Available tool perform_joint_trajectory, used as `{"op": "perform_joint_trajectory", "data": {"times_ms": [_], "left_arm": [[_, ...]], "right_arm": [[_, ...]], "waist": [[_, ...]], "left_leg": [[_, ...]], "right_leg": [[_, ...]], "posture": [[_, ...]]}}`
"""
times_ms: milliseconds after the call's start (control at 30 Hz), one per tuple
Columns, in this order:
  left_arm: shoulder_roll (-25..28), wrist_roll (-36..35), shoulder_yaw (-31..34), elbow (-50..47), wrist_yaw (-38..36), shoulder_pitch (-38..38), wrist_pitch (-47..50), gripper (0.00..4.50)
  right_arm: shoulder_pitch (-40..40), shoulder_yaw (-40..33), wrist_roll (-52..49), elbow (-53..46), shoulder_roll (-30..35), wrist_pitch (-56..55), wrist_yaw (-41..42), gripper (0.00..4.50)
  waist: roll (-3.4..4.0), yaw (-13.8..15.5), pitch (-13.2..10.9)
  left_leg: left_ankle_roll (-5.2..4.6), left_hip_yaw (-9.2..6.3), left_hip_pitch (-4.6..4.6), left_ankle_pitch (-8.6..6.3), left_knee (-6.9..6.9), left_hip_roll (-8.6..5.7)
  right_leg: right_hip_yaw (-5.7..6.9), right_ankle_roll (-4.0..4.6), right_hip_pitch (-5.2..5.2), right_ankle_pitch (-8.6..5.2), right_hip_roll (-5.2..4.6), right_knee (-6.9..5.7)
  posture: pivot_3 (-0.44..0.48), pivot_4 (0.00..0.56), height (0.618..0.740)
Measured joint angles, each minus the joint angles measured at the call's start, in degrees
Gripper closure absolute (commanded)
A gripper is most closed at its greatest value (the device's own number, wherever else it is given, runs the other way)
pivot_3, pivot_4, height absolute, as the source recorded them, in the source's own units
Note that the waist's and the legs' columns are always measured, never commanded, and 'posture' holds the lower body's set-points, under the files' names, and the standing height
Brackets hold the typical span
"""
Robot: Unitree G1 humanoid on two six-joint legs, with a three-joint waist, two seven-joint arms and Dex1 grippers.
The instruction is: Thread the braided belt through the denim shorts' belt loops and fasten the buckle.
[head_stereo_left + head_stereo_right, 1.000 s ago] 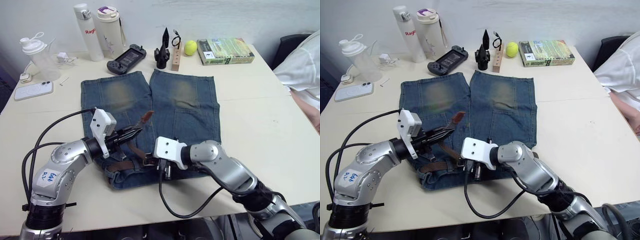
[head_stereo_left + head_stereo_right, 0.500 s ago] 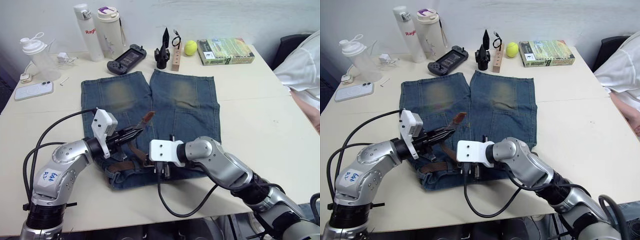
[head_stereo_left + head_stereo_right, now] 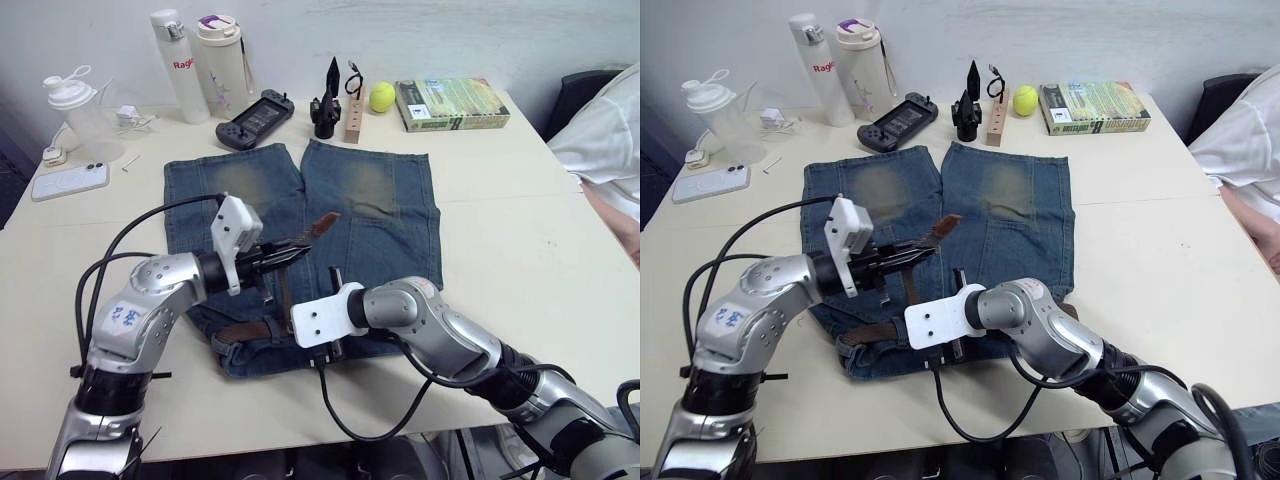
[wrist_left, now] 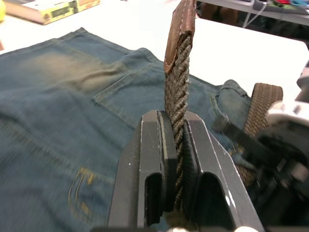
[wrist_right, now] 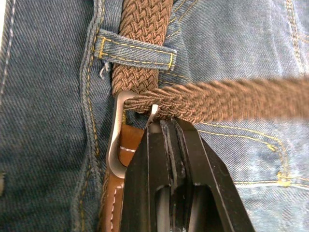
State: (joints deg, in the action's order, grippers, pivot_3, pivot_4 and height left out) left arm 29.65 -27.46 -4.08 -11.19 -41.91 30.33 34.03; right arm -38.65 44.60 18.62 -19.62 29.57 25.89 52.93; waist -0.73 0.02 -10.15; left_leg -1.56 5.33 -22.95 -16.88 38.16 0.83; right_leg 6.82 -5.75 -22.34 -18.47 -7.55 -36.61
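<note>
The denim shorts (image 3: 370,200) lie flat on the table, waistband toward me. The braided belt (image 3: 240,332) runs along the waistband, under a belt loop (image 5: 135,48). Its free length passes through the silver buckle (image 5: 116,130) and rises to my left gripper (image 4: 176,121), which is shut on it just behind the leather tip (image 3: 325,222), above the shorts' middle. My right gripper (image 5: 166,123) is down on the waistband. Its fingers are shut at the buckle's prong (image 5: 153,112), just under the taut belt strand.
Along the table's far edge stand two bottles (image 3: 170,60), a shaker (image 3: 78,115), a phone (image 3: 68,181), a game controller (image 3: 252,118), a black tool (image 3: 328,100), a tennis ball (image 3: 381,96) and a book (image 3: 450,102). A person in white (image 3: 610,140) sits at the right.
My left gripper has lifted and moved right and away from me with the belt end, drawing the belt tauter through the buckle. The right gripper has stayed at the buckle, turning in place.
</note>
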Motion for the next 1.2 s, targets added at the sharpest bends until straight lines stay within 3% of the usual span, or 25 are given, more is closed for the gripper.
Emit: {"op": "perform_joint_trajectory", "data": {"times_ms": [300,567,1200], "left_arm": [[-7.98,5.98,-7.84,16.10,-7.30,10.97,-6.99,4.16],[-15.22,10.86,-8.92,29.93,-12.15,19.17,-13.57,4.16],[-24.62,15.77,-8.84,43.26,-19.46,27.73,-21.01,4.16]], "right_arm": [[1.89,-1.15,3.13,-0.03,-0.51,-2.23,0.33,4.48],[2.69,-2.93,5.50,0.84,-0.80,-3.07,1.09,4.48],[3.22,-4.88,7.16,1.27,-1.59,-4.86,4.76,4.48]], "waist": [[-0.03,0.25,0.02],[-0.03,1.41,0.02],[-0.03,1.44,0.02]], "left_leg": [[-0.05,-0.02,0.00,0.03,0.07,-0.03],[-0.12,-0.06,0.00,0.07,0.15,-0.08],[-0.15,-0.53,0.02,0.07,0.17,-0.14]], "right_leg": [[0.09,-0.01,0.08,0.00,0.00,-0.01],[0.16,-0.13,0.21,0.07,0.00,0.08],[0.69,-0.20,0.70,0.11,-0.03,0.50]], "posture": [[0.000,0.150,0.720],[0.000,0.150,0.720],[0.000,0.150,0.720]]}}
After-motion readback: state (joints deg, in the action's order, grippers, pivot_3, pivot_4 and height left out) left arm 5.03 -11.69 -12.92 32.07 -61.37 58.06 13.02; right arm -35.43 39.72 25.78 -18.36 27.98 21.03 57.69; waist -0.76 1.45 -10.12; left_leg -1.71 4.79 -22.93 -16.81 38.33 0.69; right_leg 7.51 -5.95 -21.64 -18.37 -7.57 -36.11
